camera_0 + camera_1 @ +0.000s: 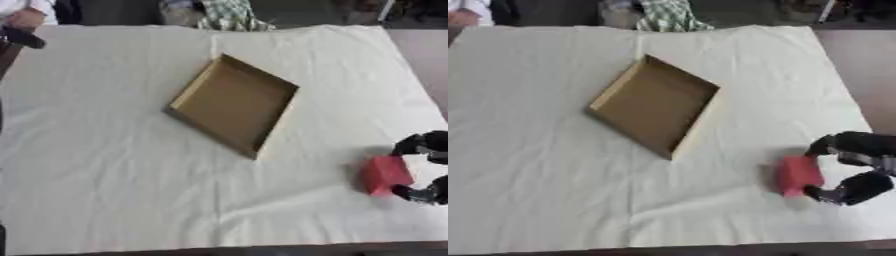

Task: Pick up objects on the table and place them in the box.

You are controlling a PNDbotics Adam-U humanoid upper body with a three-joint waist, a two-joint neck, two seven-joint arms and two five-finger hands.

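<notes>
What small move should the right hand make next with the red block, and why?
Probably close and lift: the right hand has its fingers and thumb curled around the red block, which seems to rest on the white cloth. The open brown cardboard box lies apart, up and to the left, with nothing in it.

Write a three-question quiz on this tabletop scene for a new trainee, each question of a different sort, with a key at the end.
1. True or false: the red block already lies inside the cardboard box.
2. Which robot hand is at the red block?
A. the left one
B. the right one
C. both
3. Fill in: the white cloth covers the ____ under the box.

Key
1. False. The block sits on the cloth near the right edge, apart from the box, and nothing shows inside the box.
2. B. The right robot hand has its fingers curled round the block from above and below; the left one shows only in part, at the left edge of the left eye view.
3. table
</notes>
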